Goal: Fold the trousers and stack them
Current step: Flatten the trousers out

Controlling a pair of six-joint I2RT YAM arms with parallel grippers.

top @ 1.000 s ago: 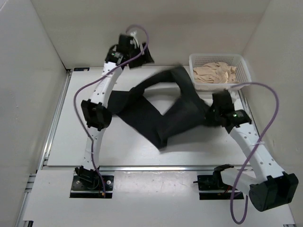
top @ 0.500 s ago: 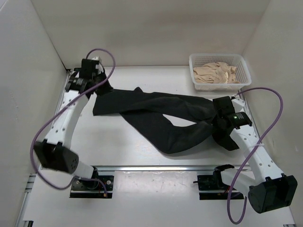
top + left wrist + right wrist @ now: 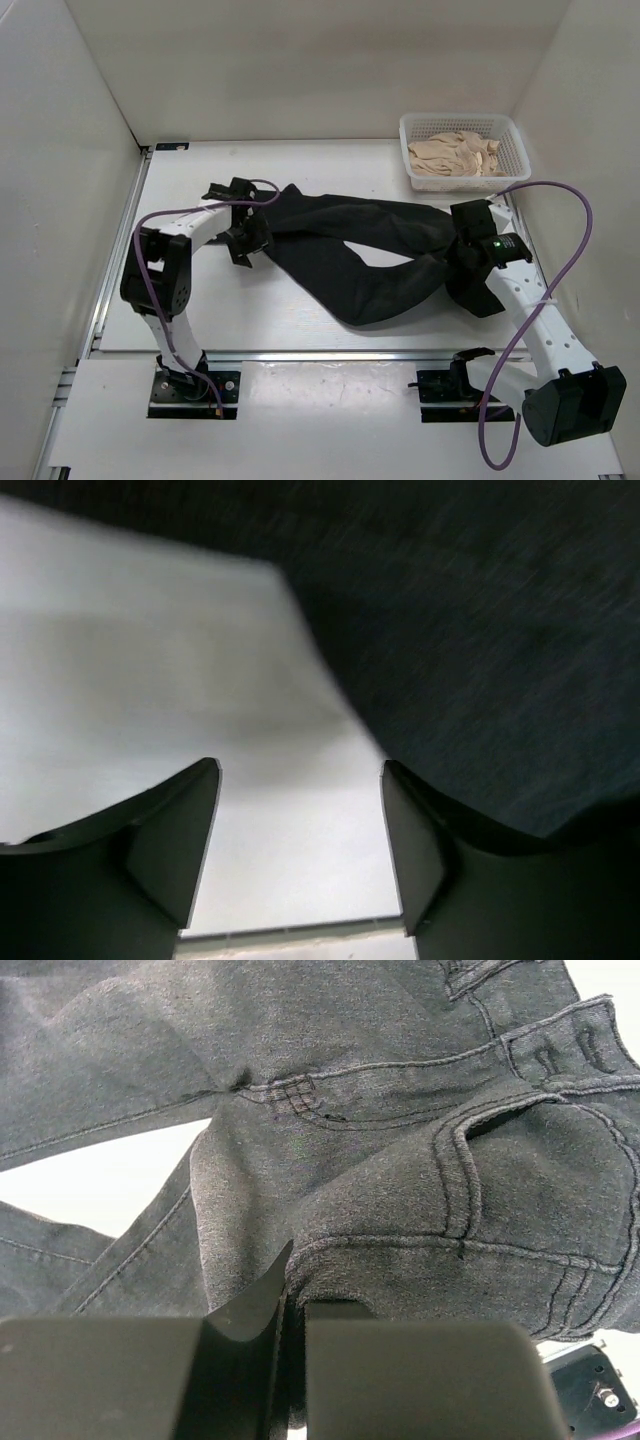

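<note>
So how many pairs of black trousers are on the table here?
1. The black trousers lie across the table's middle: waist pinched in the right gripper, both legs running toward the open left gripper. Beige cloth fills the basket; anything beneath is hidden.

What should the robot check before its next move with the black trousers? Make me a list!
1. Right pincer pinching the trousers: ok, fabric is squeezed in it near a pocket.
2. Left pincer open and holding nothing: ok, only the table shows inside it.
3. Left pincer lined up on cloth to grab: not ok, the fabric lies beside it, not inside.
4. Legs lying straight side by side: not ok, they cross over each other.
5. Trousers away from the basket: ok.
</note>
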